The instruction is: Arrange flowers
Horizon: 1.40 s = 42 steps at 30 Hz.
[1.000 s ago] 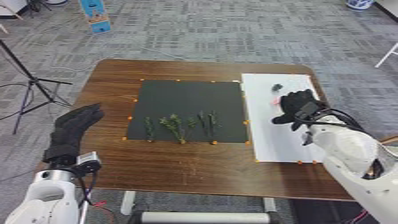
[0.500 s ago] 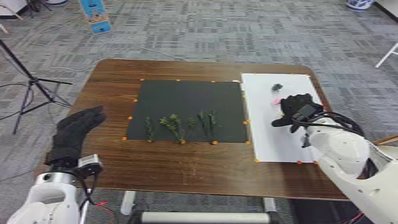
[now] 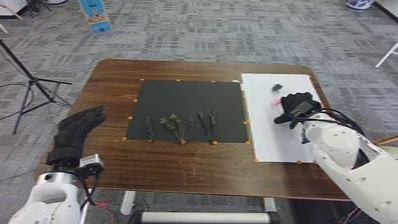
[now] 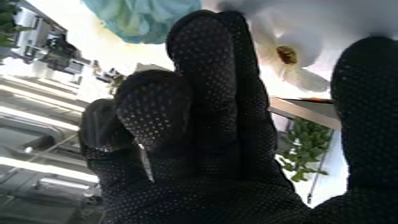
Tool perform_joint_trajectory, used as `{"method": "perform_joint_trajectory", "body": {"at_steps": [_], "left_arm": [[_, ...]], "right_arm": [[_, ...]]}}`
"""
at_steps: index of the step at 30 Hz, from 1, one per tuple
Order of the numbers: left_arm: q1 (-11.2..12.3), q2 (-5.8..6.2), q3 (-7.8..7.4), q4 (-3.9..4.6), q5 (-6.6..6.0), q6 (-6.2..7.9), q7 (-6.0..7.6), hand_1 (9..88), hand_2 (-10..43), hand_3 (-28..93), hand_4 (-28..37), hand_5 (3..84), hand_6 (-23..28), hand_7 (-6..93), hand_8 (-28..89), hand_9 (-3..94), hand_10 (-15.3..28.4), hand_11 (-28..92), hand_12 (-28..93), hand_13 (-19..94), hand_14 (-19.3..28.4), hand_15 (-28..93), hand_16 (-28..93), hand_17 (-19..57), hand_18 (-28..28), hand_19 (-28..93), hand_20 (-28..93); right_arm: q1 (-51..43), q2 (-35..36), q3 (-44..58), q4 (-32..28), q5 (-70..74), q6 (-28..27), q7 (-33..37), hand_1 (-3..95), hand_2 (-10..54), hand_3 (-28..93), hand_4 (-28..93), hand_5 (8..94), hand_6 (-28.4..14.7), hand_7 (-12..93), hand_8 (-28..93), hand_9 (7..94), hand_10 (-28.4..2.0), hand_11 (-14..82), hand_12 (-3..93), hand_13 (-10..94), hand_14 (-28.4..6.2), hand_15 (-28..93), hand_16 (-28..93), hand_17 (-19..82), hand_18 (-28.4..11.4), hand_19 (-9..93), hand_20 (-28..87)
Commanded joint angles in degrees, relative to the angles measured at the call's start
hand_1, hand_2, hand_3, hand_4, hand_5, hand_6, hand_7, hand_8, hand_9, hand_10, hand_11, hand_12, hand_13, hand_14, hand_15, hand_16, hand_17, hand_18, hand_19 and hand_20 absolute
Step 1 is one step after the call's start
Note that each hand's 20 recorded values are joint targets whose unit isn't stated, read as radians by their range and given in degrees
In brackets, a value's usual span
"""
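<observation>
Stems (image 3: pixel 178 127) of greenery, some leafy, some thin and dark, lie in a row on a black mat (image 3: pixel 187 100) at the middle of a brown desk (image 3: pixel 178 172), their ends pointing toward 6 o'clock, the robot's side. Orange markers (image 3: pixel 130 118) dot the mat's edges. At 3 o'clock, a white sheet (image 3: pixel 275 145) covers a strip of the desk beside the mat. The right robot hand (image 3: pixel 298 104), gloved in black, is over the sheet between 2 and 3 o'clock, partly closed, its fingers bent and the thumb set apart. Just beside it, at 2 o'clock, is a pink item (image 3: pixel 276 101); a small dark item (image 3: pixel 277 87) sits between 1 and 2 o'clock, too small to identify.

In the right wrist view, a blue-green flower (image 4: pixel 142 17) appears beyond the fingertips, and a white flower (image 4: pixel 286 54) with a brownish centre appears in the gap between fingers and thumb, along with green leaves (image 4: pixel 306 145). Whether the glove touches the white petals cannot be told. At 9 o'clock, the left robot hand (image 3: pixel 78 127) is raised by the desk's edge, open, its straight fingers angled toward 1 o'clock. A black tripod (image 3: pixel 34 78) stands on grey carpet (image 3: pixel 204 30) at 10 o'clock.
</observation>
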Motion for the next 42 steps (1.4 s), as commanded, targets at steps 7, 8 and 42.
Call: {"method": "perform_joint_trajectory", "body": {"at_steps": [7, 8, 42], "left_arm": [[0.9, -0.43, -0.78, 0.36, -0.38, 1.13, 0.56, 29.5, 3.4, 72, -21.3, 49.9, 3.9, 16.8, -8, 50.6, 13.0, 22, 13, 42, 14.9, 13, -1, 10.5, 9.9, 10, 19], [0.9, -0.26, -0.66, 0.49, -0.43, 2.1, 0.86, 29.5, 3.7, 72, -21.4, 49.9, 3.9, 16.7, -8, 50.6, 13.0, 22, 13, 42, 14.8, 13, -1, 10.8, 9.8, 10, 19], [-2.7, 2.56, 0.82, 4.05, -4.2, 8.16, 1.38, 27.2, 30.7, 65, -28.3, 50.9, 6.4, 14.2, -9, 53.6, 14.7, 18, 7, 38, 11.5, 11, -6, 14.4, 4.8, 4, 17]], "right_arm": [[-0.7, 1.2, -1.7, -1.7, -2.1, 0.2, -1.7, 46.8, -0.4, 61, -15, 82.2, 0.8, 24, 16, 93.6, -9.6, 35.3, 28.7, 84, -8.8, 62, 41, 43, -26.0, 90, 57], [-0.7, 1.6, -2.1, -2.1, -1.8, 1.2, -1.3, 47.0, -0.3, 61, -15, 82.1, 0.8, 24, 16, 93.6, -9.6, 35.4, 28.8, 84, -8.7, 62, 42, 43, -26.0, 90, 57], [26.7, -13.5, -27.5, -12.5, 12.8, 4.2, -8.1, 46.6, 1.4, 63, -15, 81.5, 0.7, 26, 19, 92.0, -9.3, 38.8, 30.3, 82, -8.5, 66, 43, 43, -25.0, 90, 58]]}}
